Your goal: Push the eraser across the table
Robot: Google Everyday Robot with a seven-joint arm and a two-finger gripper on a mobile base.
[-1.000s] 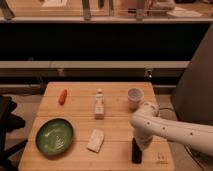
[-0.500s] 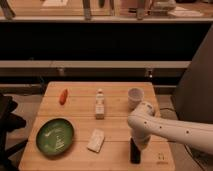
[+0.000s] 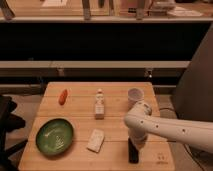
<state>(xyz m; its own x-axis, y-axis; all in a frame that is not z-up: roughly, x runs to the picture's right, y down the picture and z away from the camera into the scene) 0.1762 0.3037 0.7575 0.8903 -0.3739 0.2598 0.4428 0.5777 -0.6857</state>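
The eraser (image 3: 133, 151) is a small black elongated block lying lengthwise on the light wooden table (image 3: 75, 107), near its front right part. My gripper (image 3: 135, 141) hangs from the white arm (image 3: 170, 127) that comes in from the right, and sits right over the eraser's far end, hiding that end. A small printed mark (image 3: 161, 158) shows at the table's front right corner.
A whitish block (image 3: 96, 140) lies left of the eraser. A green bowl (image 3: 54, 135) sits at the front left, an orange carrot-like item (image 3: 63, 96) at the back left, a small bottle (image 3: 99, 104) in the middle, a white cup (image 3: 134, 94) at the back right.
The arm's wrist has shifted slightly left over the eraser. The eraser has slid slightly left too.
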